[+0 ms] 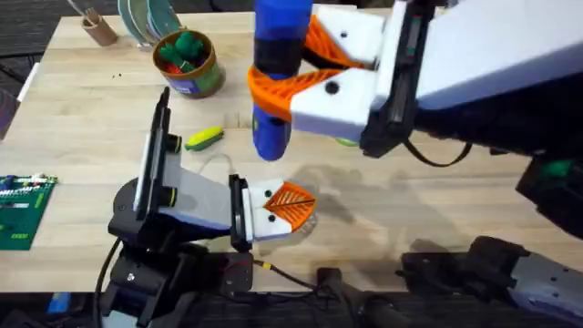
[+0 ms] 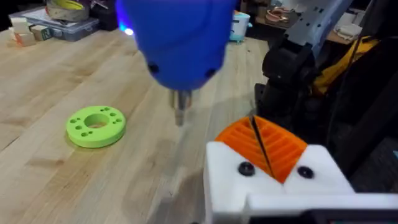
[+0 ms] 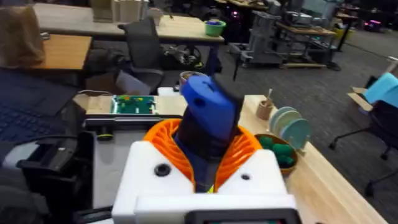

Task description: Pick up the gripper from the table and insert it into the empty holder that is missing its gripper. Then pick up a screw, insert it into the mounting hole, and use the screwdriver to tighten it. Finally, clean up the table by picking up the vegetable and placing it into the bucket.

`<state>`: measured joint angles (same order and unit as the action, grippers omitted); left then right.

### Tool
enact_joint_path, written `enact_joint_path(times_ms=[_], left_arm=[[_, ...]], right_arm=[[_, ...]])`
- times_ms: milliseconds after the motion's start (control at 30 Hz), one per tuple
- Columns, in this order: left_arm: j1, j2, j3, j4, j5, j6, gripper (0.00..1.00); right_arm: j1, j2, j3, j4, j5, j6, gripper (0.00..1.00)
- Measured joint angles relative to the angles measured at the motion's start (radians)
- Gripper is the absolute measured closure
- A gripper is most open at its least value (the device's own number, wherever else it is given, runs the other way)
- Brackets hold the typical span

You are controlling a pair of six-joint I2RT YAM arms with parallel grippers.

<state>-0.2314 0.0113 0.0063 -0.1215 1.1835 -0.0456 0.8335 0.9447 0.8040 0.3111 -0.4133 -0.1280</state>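
Right pincer (image 1: pixel 290 87), orange pads clamped on the blue screwdriver (image 1: pixel 276 68), holds it upright above the bench (image 1: pixel 91 100), tip down. Left pincer (image 1: pixel 290 208) sits pressed together below it. The vegetable (image 1: pixel 204 138) lies just left of the screwdriver; the bucket (image 1: pixel 189 64) stands farther left.

**Overhead: screwdriver held high over table centre**

My right gripper (image 1: pixel 305 68) is raised close under the camera, orange pads clamped around the blue screwdriver (image 1: pixel 276 73), which stands roughly upright. My left gripper (image 1: pixel 290 208) sits low near the front edge of the table (image 1: pixel 82 109), its orange ribbed pads pressed together with nothing between them. The yellow-and-green vegetable (image 1: pixel 204 138) lies on the wood beside my left arm. The bucket (image 1: pixel 189 64) stands farther back, with green and red toys inside. A green circuit board (image 1: pixel 23 211) lies at the left edge.
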Motion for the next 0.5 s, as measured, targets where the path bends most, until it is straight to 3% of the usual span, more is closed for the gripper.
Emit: enact_joint_path(times_ms=[500], left_arm=[[0.000, 0.000, 0.000, 0.000, 0.000, 0.000, 0.992]], right_arm=[[0.061, 0.000, 0.000, -0.018, -0.003, 0.060, 0.865]])
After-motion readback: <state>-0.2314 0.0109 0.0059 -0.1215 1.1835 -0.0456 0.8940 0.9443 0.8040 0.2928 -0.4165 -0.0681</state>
